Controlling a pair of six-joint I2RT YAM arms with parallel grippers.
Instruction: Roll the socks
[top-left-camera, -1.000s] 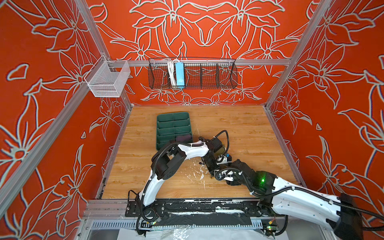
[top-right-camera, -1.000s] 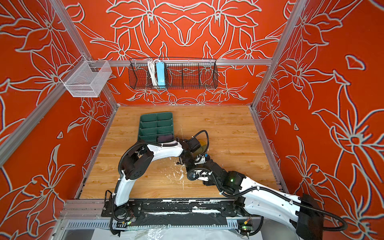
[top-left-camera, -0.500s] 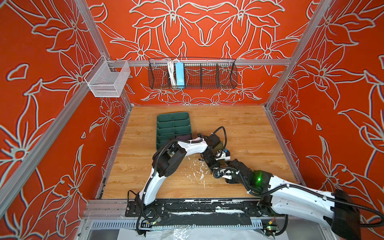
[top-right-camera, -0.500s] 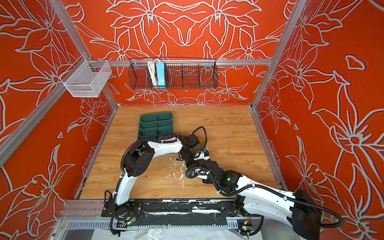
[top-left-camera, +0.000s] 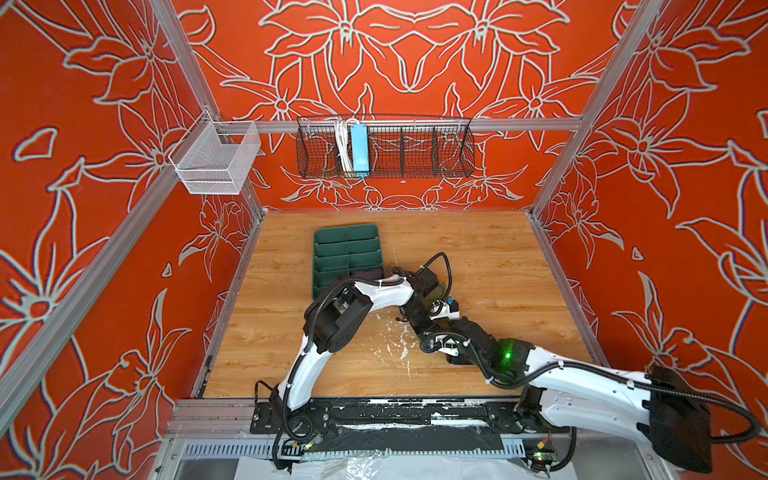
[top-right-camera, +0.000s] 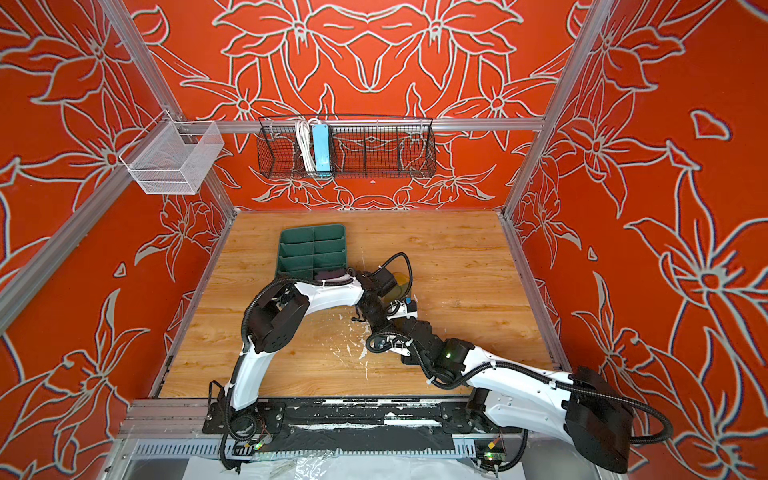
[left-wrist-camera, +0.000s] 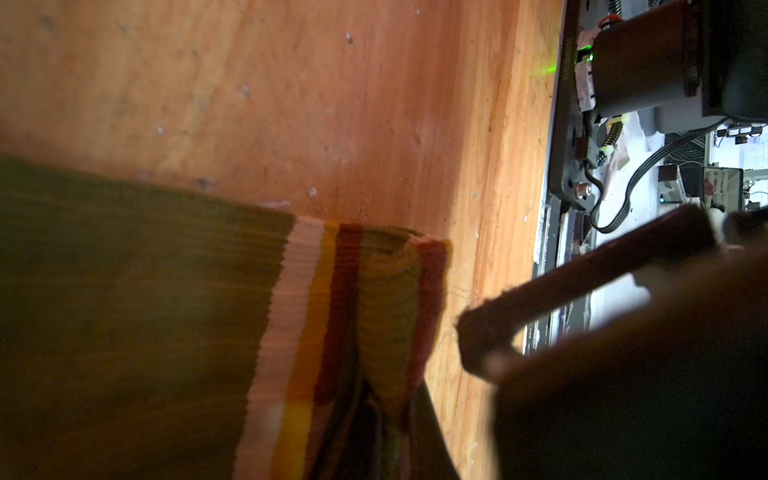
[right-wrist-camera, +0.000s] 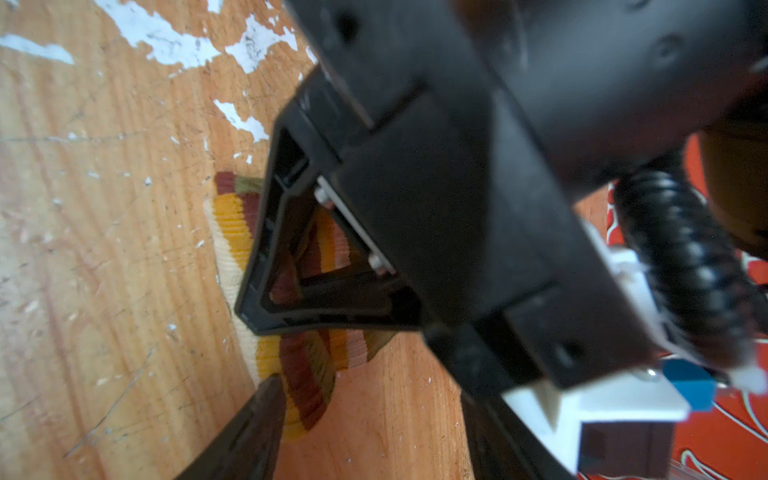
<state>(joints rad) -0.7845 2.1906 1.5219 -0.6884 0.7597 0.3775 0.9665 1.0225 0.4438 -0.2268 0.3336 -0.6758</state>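
Right wrist: scuffed wooden table (right-wrist-camera: 104, 249); left fingers (right-wrist-camera: 311, 318) tight on sock (right-wrist-camera: 309, 374), right fingers (right-wrist-camera: 249, 424) apart.

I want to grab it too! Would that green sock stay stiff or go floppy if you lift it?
The green sock is probably floppy: its striped cuff bunches and folds. Likely light and not slippery, since it looks like ribbed knit.
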